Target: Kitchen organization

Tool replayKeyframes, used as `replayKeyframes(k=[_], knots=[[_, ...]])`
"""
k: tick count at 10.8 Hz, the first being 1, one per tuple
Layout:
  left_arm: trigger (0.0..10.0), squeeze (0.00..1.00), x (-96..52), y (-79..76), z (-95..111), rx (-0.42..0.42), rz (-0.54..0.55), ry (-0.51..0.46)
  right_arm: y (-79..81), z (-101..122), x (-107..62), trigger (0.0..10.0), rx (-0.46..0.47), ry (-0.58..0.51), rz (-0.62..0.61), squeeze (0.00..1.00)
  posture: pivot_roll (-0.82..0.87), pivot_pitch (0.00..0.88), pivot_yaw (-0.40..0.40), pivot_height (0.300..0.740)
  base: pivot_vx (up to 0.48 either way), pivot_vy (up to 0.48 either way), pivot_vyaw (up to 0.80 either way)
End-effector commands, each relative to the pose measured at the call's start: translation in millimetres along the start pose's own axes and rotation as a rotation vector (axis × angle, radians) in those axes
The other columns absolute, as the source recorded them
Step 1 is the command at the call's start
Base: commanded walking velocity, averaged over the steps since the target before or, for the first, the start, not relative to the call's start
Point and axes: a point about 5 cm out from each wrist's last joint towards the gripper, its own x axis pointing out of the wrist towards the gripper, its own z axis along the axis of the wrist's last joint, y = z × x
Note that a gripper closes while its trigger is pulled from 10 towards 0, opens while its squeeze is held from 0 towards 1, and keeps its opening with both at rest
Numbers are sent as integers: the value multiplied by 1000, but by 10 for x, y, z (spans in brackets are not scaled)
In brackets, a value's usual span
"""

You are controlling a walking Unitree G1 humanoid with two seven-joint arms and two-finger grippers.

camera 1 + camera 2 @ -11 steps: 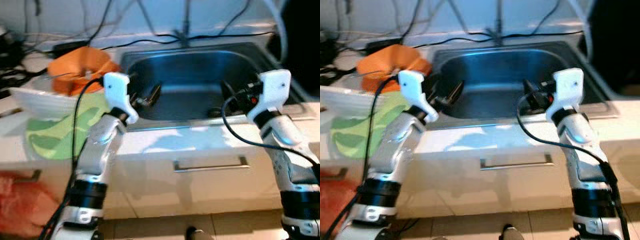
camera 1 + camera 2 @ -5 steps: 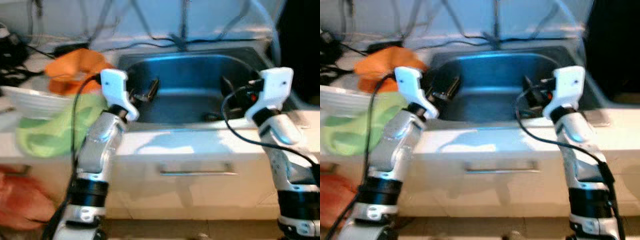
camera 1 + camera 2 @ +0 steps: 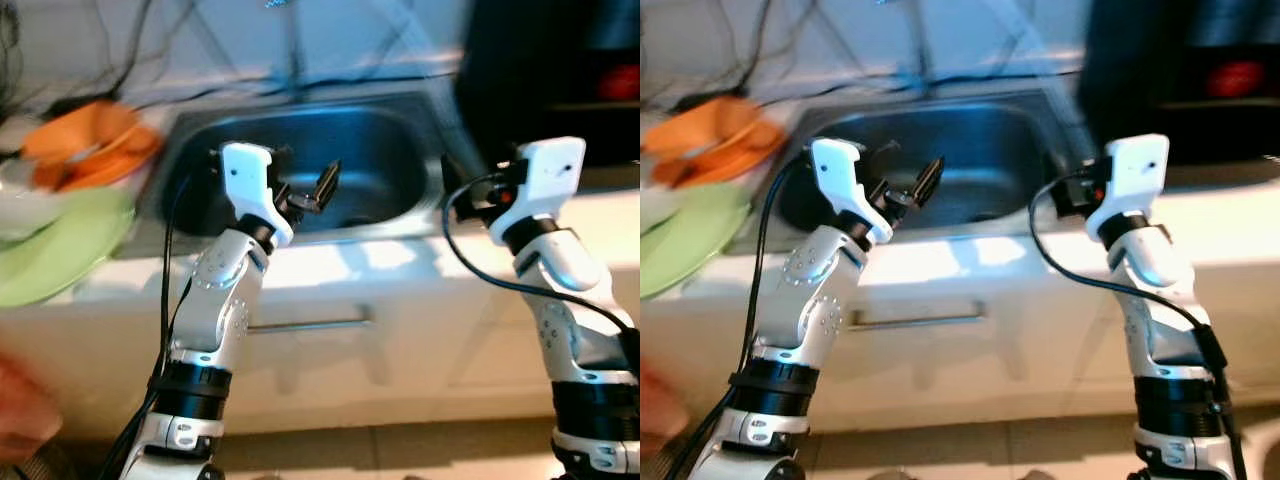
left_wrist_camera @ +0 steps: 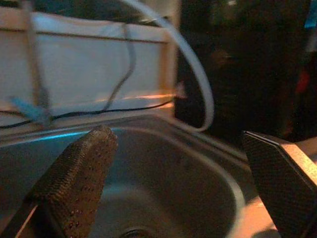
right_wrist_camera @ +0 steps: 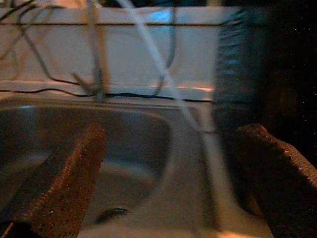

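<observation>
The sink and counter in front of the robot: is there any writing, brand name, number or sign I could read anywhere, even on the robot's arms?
None can be read.
The sink, the orange cloth and the green plate: no lettering visible.
The dark appliance: a red glow, too blurred to tell if it is a sign.
The left gripper and right gripper: no readable marking.

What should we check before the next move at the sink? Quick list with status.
1. Left gripper open, holding nothing: ok; fingers spread wide.
2. Right gripper open, holding nothing: ok.
3. Both grippers held up at the sink's front edge: ok.
4. Sink basin free of dishes: ok.
5. Green plate and orange item on the counter to the robot's left, apart from the left arm: ok.
6. Head view sharp enough to aim: not ok, blurred.
</observation>
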Motion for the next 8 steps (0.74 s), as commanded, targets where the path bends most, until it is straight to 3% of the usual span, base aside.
replayKeyframes(k=[1,5,6,8], knots=[[10000,0,-31,64,0,0,14,10,46,38,7,10000,8,-9,15,0,-54,42,91,740,0,0,-800],[10000,0,-5,62,42,-13,23,5,58,48,9,10000,9,-14,21,0,-53,44,90,740,0,0,-800],[10000,0,15,65,82,-8,23,-5,60,54,9,10000,12,-23,20,0,-51,42,91,740,0,0,0],[10000,0,25,123,78,-5,53,7,66,60,12,10000,9,-28,23,0,-52,38,93,740,0,349,0]])
